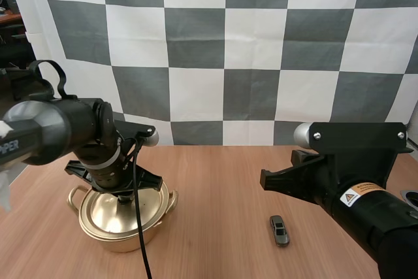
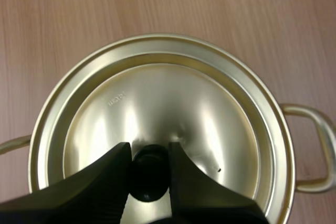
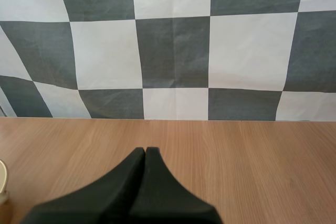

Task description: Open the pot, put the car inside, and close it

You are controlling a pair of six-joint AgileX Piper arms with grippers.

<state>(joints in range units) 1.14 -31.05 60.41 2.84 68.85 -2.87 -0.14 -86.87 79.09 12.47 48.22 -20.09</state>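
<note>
A gold pot (image 1: 124, 240) stands on the wooden table at the left, and its gold lid (image 1: 108, 213) rests on it. My left gripper (image 1: 125, 195) comes down from above onto the lid. In the left wrist view its fingertips (image 2: 122, 153) press both sides of the lid's black knob (image 2: 149, 177), so the gripper (image 2: 148, 148) is shut on the knob. The lid (image 2: 157, 103) sits flat inside the pot's rim (image 2: 273, 129). A small grey toy car (image 1: 279, 230) lies on the table at the right, just below my right gripper (image 1: 264, 180). That gripper (image 3: 145, 151) is shut on nothing.
Bare wooden tabletop (image 1: 215, 200) lies between the pot and the car. The pot's side handle (image 2: 317, 145) sticks out to one side. My right arm's black body (image 1: 366, 200) hangs over the table's right part.
</note>
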